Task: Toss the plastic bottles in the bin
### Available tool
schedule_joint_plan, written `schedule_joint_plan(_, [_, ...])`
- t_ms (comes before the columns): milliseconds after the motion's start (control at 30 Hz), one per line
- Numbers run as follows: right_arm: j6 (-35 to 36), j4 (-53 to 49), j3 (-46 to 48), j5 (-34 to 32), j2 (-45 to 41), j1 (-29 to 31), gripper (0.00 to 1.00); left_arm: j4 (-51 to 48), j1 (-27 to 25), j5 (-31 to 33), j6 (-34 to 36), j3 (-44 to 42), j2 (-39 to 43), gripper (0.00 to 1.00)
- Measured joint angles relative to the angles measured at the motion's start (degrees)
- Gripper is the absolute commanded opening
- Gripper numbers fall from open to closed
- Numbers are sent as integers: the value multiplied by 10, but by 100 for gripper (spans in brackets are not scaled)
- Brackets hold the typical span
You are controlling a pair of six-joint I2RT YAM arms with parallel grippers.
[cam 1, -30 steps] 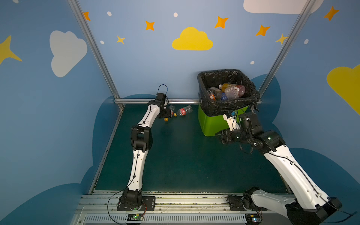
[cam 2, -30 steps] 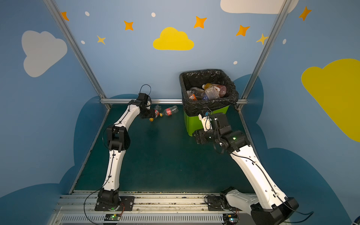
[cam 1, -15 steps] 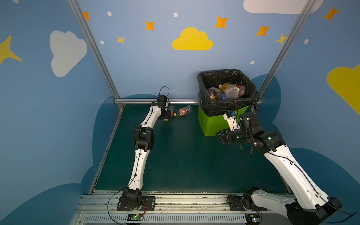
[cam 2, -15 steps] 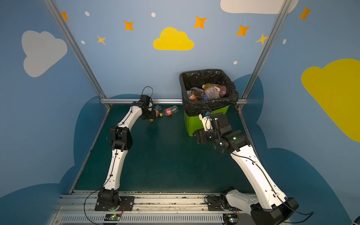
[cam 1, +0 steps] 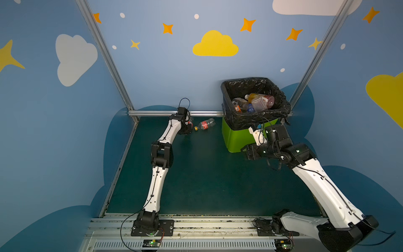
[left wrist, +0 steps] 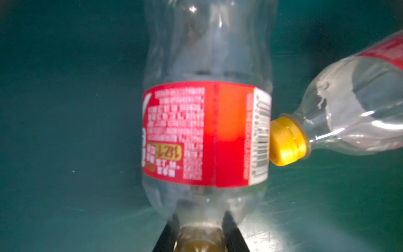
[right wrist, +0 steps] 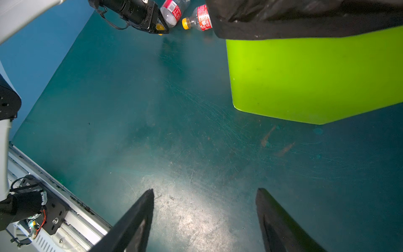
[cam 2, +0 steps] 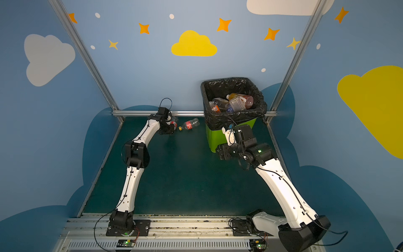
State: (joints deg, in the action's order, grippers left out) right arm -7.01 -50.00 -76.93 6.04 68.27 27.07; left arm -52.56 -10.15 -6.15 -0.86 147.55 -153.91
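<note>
Two clear plastic bottles with red labels lie on the green floor by the back rail. My left gripper (left wrist: 200, 231) is shut on the neck of one bottle (left wrist: 207, 135), just above its yellow cap; both top views show that gripper (cam 1: 188, 127) (cam 2: 171, 127) on it. The other bottle (cam 1: 205, 125) (cam 2: 189, 124) lies loose, its yellow cap (left wrist: 285, 141) touching the held bottle's label. The lime-green bin (cam 1: 237, 139) (cam 2: 212, 139) stands at the back right with several bottles (cam 1: 257, 102) inside. My right gripper (right wrist: 205, 196) hangs open and empty over bare floor beside the bin (right wrist: 305, 76).
A black bag (cam 1: 250, 117) is folded over the bin's rim. An aluminium rail (cam 1: 152, 113) and blue walls close the back and sides. The arms' base rail (cam 1: 196, 224) runs along the front edge.
My left gripper has pushed a little further toward the bottle and closed on its neck. The right arm has moved only slightly.
</note>
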Motion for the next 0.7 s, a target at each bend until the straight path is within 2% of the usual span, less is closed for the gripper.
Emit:
schedule_joint_plan(200, [3, -2, -9, 0, 14, -3, 75, -21, 0, 17, 0, 0, 2, 17])
schedule_joint_plan(300, [6, -1, -10, 0, 14, -6, 75, -33, 0, 30, 0, -40, 33, 17])
schedule_joint_plan(400, [7, 2, -10, -1, 14, -10, 75, -31, 0, 37, -4, -150, 117, 17])
schedule_joint_plan(567, [7, 22, -2, -8, -11, -21, 75, 13, -1, 39, -30, -335, 320, 17])
schedule_joint_plan(700, [6, 37, 8, -14, -40, -29, 75, 68, -5, 45, -53, -413, 469, 20])
